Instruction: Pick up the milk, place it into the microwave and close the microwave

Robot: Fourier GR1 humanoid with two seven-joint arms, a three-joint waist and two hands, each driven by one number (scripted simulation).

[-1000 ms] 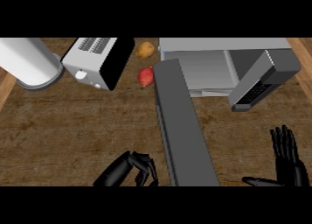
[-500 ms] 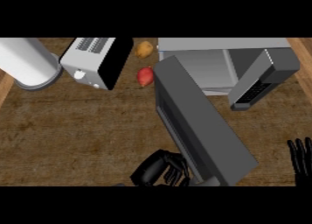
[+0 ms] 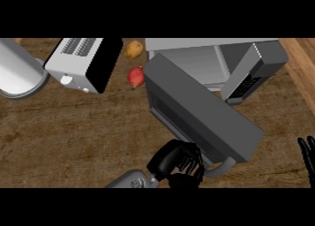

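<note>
At the counter's near edge, the left hand (image 3: 176, 161), fingers curled, presses the half-swung microwave door (image 3: 199, 119); the right hand (image 3: 313, 156) rests open at right. The milk isn't visible inside the microwave (image 3: 211, 62).

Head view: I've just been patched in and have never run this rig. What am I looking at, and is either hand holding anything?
The camera looks steeply down from the robot's head onto a wooden counter. The left hand, black with a grey forearm, is curled against the half-swung microwave door near its handle. It grips nothing I can make out. The right hand rests open at the right edge. Behind the door is the microwave. Farther left are a toaster, a grey cylinder and two small food items. I cannot see the milk.
</note>
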